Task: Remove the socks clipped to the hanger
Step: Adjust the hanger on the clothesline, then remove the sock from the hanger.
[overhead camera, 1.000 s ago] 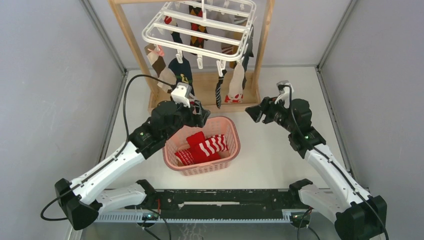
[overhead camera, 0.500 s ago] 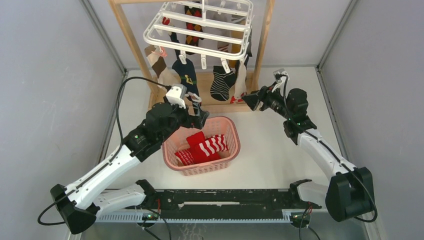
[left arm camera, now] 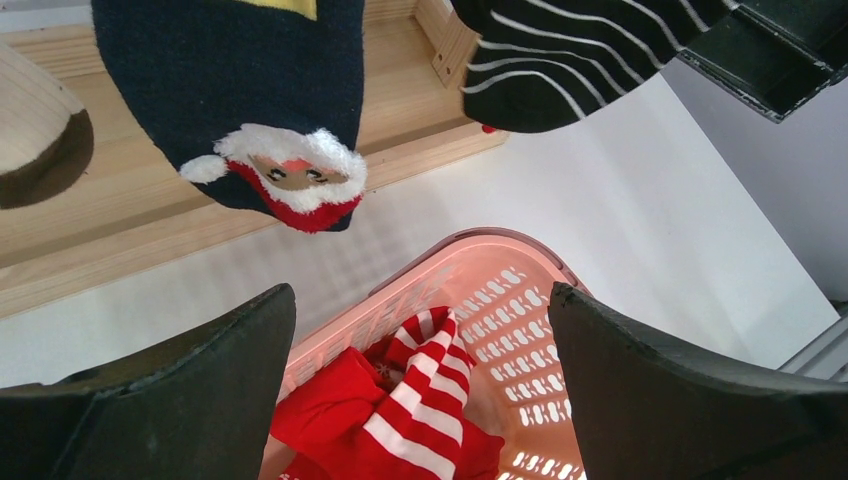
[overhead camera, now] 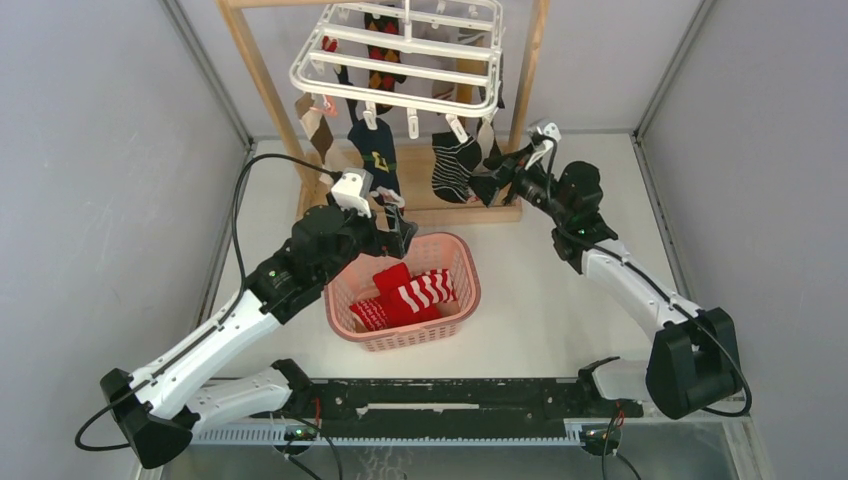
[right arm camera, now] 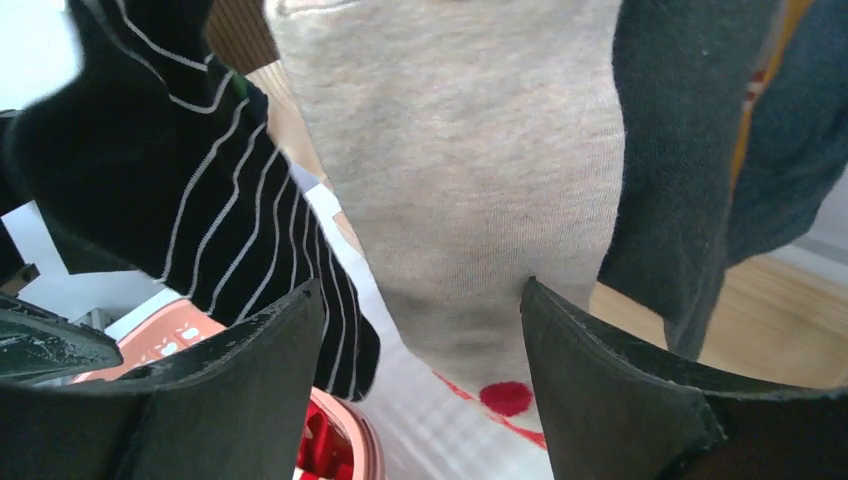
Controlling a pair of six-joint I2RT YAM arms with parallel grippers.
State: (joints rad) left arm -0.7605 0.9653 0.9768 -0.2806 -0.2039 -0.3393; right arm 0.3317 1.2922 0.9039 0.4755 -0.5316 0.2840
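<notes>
Overhead, the white hanger (overhead camera: pixel 400 55) hangs from the wooden stand (overhead camera: pixel 262 70), with socks (overhead camera: pixel 455 165) clipped along its bars. My right gripper (right arm camera: pixel 420 290) is spread, one finger on either side of a grey sock (right arm camera: pixel 470 150) that hangs beside a black-and-white striped sock (right arm camera: pixel 230 220). My left gripper (left arm camera: pixel 420 300), also spread and empty, hovers over the pink basket (left arm camera: pixel 470 240), where red socks (left arm camera: pixel 400 420) lie. A navy Santa sock (left arm camera: pixel 260 100) dangles just ahead.
</notes>
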